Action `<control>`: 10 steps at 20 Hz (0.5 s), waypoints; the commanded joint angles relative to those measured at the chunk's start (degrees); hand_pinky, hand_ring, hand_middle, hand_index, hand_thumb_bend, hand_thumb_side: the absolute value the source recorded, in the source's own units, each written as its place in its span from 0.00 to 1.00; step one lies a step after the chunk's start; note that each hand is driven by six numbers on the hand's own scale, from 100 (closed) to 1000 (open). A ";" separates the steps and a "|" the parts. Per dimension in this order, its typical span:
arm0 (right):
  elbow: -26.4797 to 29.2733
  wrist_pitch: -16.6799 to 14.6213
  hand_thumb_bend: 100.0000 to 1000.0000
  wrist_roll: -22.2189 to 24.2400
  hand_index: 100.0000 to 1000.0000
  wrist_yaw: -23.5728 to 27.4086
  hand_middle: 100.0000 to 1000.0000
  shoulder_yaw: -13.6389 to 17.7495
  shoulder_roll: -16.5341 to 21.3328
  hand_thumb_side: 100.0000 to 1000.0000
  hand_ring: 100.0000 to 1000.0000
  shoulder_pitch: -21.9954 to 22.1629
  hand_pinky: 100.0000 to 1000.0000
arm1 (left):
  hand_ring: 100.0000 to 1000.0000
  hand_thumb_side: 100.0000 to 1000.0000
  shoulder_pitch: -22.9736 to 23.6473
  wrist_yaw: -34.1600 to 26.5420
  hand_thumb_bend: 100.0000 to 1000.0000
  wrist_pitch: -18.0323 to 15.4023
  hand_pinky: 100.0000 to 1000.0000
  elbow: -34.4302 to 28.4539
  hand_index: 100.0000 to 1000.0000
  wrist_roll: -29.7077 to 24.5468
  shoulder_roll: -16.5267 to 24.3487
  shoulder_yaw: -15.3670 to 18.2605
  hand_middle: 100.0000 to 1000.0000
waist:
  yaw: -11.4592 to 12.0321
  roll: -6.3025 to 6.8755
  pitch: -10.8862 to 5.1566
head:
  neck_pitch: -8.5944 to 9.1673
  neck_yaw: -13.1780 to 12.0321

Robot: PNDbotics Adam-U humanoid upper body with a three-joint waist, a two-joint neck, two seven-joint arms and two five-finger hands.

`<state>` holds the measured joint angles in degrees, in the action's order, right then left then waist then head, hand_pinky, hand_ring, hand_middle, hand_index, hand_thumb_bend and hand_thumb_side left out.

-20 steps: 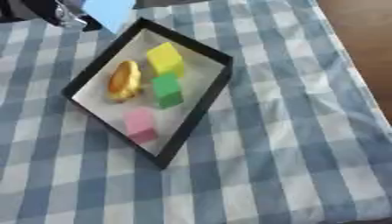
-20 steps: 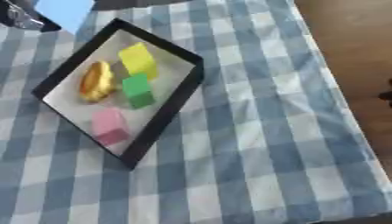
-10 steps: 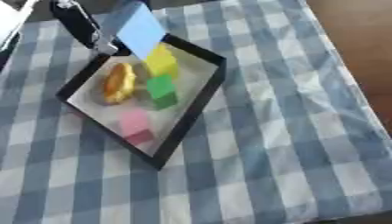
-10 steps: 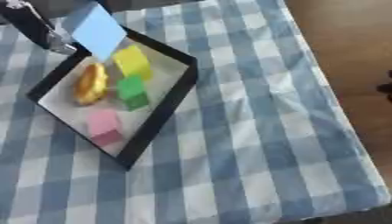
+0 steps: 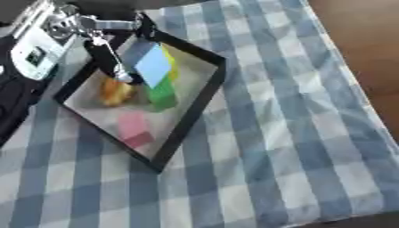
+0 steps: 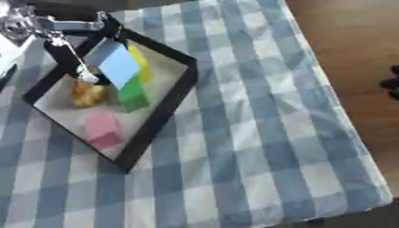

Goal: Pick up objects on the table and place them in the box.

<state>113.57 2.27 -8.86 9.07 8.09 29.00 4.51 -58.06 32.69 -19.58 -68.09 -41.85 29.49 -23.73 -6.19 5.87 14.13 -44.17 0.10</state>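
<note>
Left hand (image 5: 105,49) pinching light blue block (image 5: 153,66) above black-rimmed box (image 5: 199,99); pink block (image 5: 134,128), green block (image 5: 162,95) inside

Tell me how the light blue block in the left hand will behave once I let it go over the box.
The light blue block looks flat-faced and square-edged, so it should not roll. Held tilted in the left hand, it may tip onto a face. It hangs over the green block and yellow block in the box, so it could land on them and slide off.

Left hand (image 5: 117,53) holds a light-blue block (image 5: 153,66) over the box (image 5: 191,113).
</note>
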 commanded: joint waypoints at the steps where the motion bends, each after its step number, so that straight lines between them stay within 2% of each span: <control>1: 1.02 0.09 0.00 -0.02 0.77 0.01 0.57 0.34 1.17 0.69 0.79 -0.26 0.86 | 0.87 0.34 -0.61 3.39 0.39 -1.27 0.88 1.08 0.90 0.93 0.57 0.16 0.81 | 0.21 -1.32 -1.75 | 0.05 -0.17; 3: 1.02 0.17 0.00 0.01 0.77 0.02 0.57 0.29 1.09 0.69 0.79 -0.21 0.86 | 0.89 0.55 -0.47 5.14 0.49 -2.09 0.91 0.80 0.93 1.64 0.46 0.31 0.84 | 0.31 -1.35 -1.77 | 0.05 -0.17; 4: 1.02 0.25 0.00 0.04 0.77 -0.05 0.57 0.27 1.07 0.69 0.79 -0.17 0.86 | 0.91 0.70 -0.40 6.03 0.56 -2.53 0.93 0.34 0.95 2.11 0.58 0.44 0.85 | 0.36 -1.36 -1.79 | 0.05 -0.12; 6: 1.02 0.40 0.00 0.06 0.77 -0.22 0.57 0.25 1.00 0.69 0.79 -0.05 0.86 | 0.91 0.77 -0.03 7.69 0.53 -3.06 0.94 -1.15 0.96 3.38 0.76 1.32 0.86 | 0.48 -1.38 -1.84 | 0.05 0.01; 7: 1.02 0.46 0.00 0.04 0.77 -0.31 0.57 0.26 0.95 0.69 0.79 0.04 0.86 | 0.92 0.76 0.16 8.20 0.52 -3.05 0.94 -2.20 0.96 4.11 0.82 2.19 0.86 | 0.56 -1.40 -1.87 | 0.05 0.06; 10: 1.02 0.62 0.00 -0.06 0.77 -0.45 0.58 0.30 0.85 0.69 0.79 0.26 0.86 | 0.91 0.64 0.62 7.14 0.45 -2.58 0.94 -6.15 0.96 6.62 1.42 5.19 0.85 | 0.86 -1.45 -2.05 | 0.05 0.09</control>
<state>113.57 2.74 -8.80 8.84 8.08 28.96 4.70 -56.67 40.01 -22.21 -72.04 -36.31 29.21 -20.35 -5.36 5.67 14.13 -44.17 0.11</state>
